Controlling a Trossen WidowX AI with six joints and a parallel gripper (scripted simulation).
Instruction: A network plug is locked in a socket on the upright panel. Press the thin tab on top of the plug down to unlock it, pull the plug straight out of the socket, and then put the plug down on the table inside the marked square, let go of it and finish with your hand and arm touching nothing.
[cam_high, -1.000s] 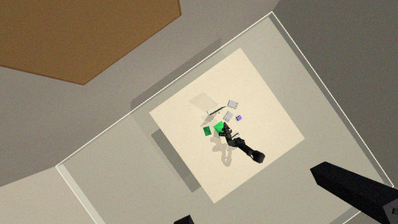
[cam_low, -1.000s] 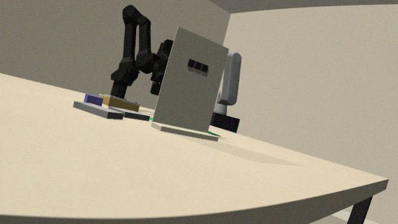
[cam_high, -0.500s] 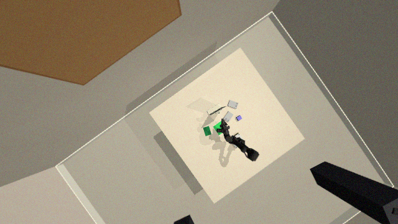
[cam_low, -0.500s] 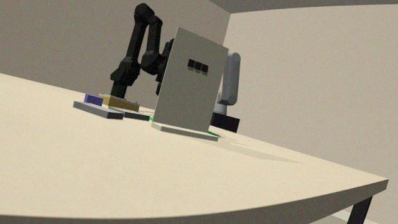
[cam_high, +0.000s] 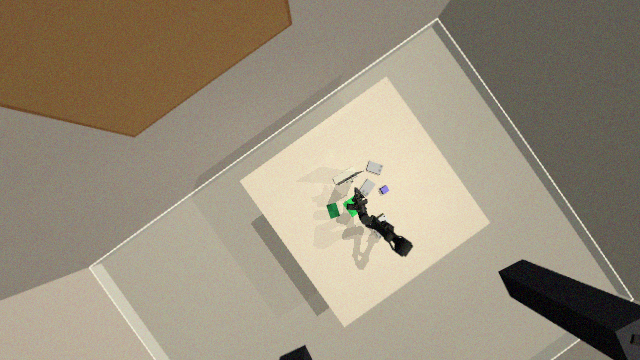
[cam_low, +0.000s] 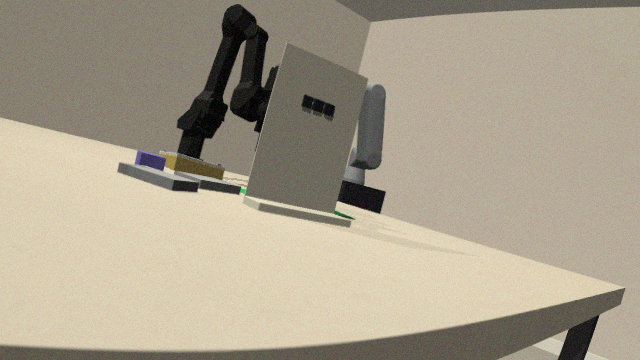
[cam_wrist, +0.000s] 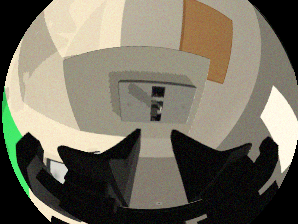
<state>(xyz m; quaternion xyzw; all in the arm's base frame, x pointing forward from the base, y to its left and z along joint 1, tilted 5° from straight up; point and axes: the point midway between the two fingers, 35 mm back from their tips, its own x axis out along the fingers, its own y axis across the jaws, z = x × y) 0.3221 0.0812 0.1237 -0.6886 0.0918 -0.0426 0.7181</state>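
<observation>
The upright grey panel stands on the table, with its back to the exterior view. In the wrist view its socket plate has a column of dark openings, and the small plug shows in the middle one. My gripper is partly open and empty, in front of the panel and short of the plug; the panel mostly hides it in the exterior view. A bright green square and a dark green one lie on the table; which is the marked one is unclear.
Grey slabs and a purple block are beside the panel and arm. A yellow-sided box is near the arm's base. A grey arm-like shape shows behind the panel in the exterior view.
</observation>
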